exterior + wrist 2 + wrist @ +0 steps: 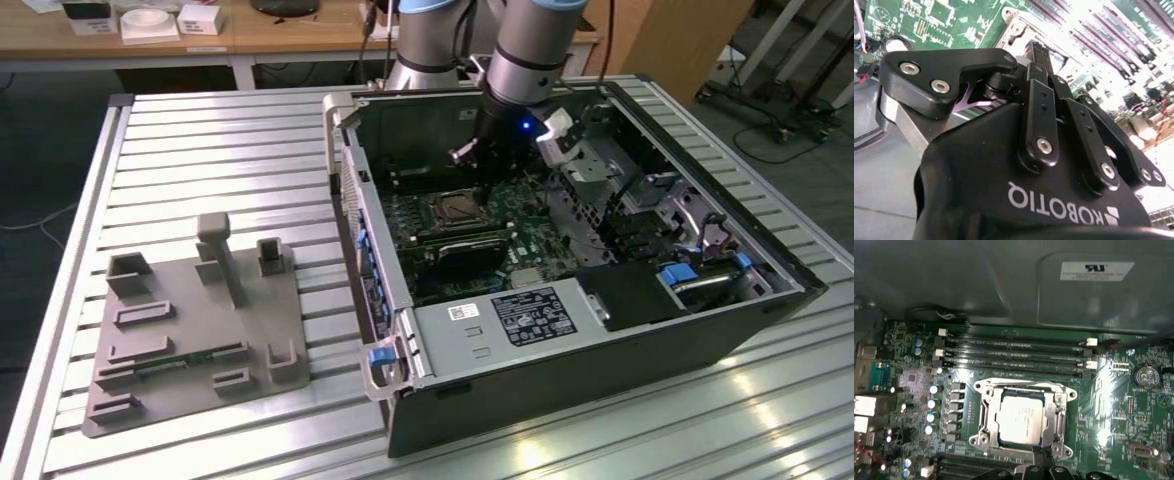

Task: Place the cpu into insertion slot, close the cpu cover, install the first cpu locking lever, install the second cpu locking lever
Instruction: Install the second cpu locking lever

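The open computer case (561,260) lies on the slatted metal surface (200,150), its green motherboard (1114,405) exposed. In the first wrist view the cpu (1020,419) sits in the insertion slot (1004,440) with the cpu cover (985,410) closed flat around it (silvery top showing through the window). The gripper (1043,455) hovers at the cover's edge, fingers drawn together, gripping nothing. A grey fixture tray (200,330) rests beside the case.

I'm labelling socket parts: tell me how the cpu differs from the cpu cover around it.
In the first wrist view, the cpu is a solid pale square plate; the cpu cover is an open metal frame with a square window. The cpu is smaller and sits inside that window; the cpu cover borders it on all sides. Both are silvery metal and lie flat on the green board.
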Available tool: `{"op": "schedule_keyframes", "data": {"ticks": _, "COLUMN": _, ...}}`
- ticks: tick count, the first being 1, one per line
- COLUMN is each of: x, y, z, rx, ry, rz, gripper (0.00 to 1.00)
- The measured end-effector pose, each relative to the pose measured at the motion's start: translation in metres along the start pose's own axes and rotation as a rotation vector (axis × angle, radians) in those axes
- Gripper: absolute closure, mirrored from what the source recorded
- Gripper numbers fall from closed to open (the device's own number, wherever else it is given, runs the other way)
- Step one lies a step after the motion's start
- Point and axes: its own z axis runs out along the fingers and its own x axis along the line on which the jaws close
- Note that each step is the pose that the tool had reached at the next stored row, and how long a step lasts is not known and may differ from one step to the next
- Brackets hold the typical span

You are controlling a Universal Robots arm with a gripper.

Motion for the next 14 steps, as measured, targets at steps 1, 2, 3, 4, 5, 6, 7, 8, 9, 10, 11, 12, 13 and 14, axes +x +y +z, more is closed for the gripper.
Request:
{"op": "schedule_keyframes", "data": {"ticks": 1, "x": 0.0001, "y": -0.0015, "z": -0.0009, "rx": 0.0000, "ry": 0.0000, "rz": 0.000, "gripper": 0.89}}
{"op": "schedule_keyframes", "data": {"ticks": 2, "x": 0.0003, "y": -0.0030, "z": -0.0015, "rx": 0.0000, "ry": 0.0000, "rz": 0.000, "gripper": 0.89}}
{"op": "schedule_keyframes", "data": {"ticks": 3, "x": 0.0004, "y": -0.0046, "z": -0.0018, "rx": 0.0000, "ry": 0.0000, "rz": 0.000, "gripper": 0.89}}
{"op": "schedule_keyframes", "data": {"ticks": 4, "x": 0.0006, "y": -0.0063, "z": -0.0019, "rx": -0.0001, "ry": 0.0000, "rz": 0.000, "gripper": 0.89}}
{"op": "schedule_keyframes", "data": {"ticks": 5, "x": 0.0007, "y": -0.0080, "z": -0.0019, "rx": -0.0003, "ry": -0.0001, "rz": 0.000, "gripper": 0.89}}
{"op": "schedule_keyframes", "data": {"ticks": 6, "x": 0.0008, "y": -0.0098, "z": -0.0020, "rx": -0.0005, "ry": -0.0002, "rz": 0.000, "gripper": 0.89}}
{"op": "schedule_keyframes", "data": {"ticks": 7, "x": 0.0009, "y": -0.0117, "z": -0.0021, "rx": -0.0006, "ry": -0.0001, "rz": 0.000, "gripper": 0.89}}
{"op": "schedule_keyframes", "data": {"ticks": 8, "x": 0.0011, "y": -0.0133, "z": -0.0021, "rx": -0.0006, "ry": 0.0000, "rz": 0.000, "gripper": 0.89}}
{"op": "schedule_keyframes", "data": {"ticks": 9, "x": 0.0012, "y": -0.0150, "z": -0.0022, "rx": -0.0007, "ry": 0.0000, "rz": 0.000, "gripper": 0.89}}
{"op": "schedule_keyframes", "data": {"ticks": 10, "x": 0.0013, "y": -0.0167, "z": -0.0022, "rx": -0.0007, "ry": 0.0000, "rz": 0.000, "gripper": 0.89}}
{"op": "schedule_keyframes", "data": {"ticks": 11, "x": 0.0015, "y": -0.0183, "z": -0.0022, "rx": -0.0008, "ry": -0.0001, "rz": 0.000, "gripper": 0.89}}
{"op": "schedule_keyframes", "data": {"ticks": 12, "x": 0.0016, "y": -0.0197, "z": -0.0023, "rx": -0.0007, "ry": -0.0001, "rz": 0.000, "gripper": 0.89}}
{"op": "schedule_keyframes", "data": {"ticks": 13, "x": 0.0020, "y": -0.0208, "z": -0.0023, "rx": -0.0006, "ry": -0.0001, "rz": 0.000, "gripper": 0.89}}
{"op": "schedule_keyframes", "data": {"ticks": 14, "x": 0.0031, "y": -0.0212, "z": -0.0023, "rx": -0.0008, "ry": -0.0001, "rz": 0.000, "gripper": 0.89}}
